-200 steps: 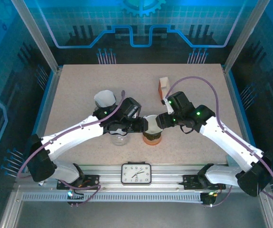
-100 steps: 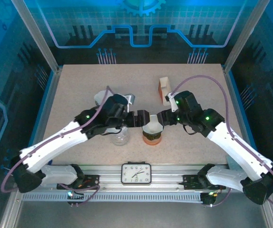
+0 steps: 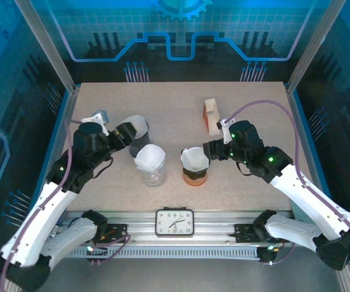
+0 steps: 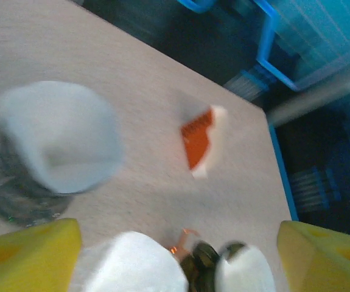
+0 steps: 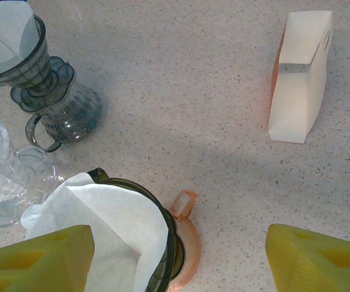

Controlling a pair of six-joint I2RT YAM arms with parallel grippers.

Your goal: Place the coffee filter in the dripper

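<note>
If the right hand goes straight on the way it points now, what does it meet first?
Probably the white filter sitting in the orange dripper, just ahead of the right hand; height is unclear, so it may pass above.

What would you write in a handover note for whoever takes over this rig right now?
Left gripper: open, empty, near the gray dripper.
Right gripper: open, empty, by the orange dripper.
Those two and the clear dripper each hold a coffee filter; the filter box stands farther back.
Done: filters look placed. Left: probably just checking they sit well.
</note>
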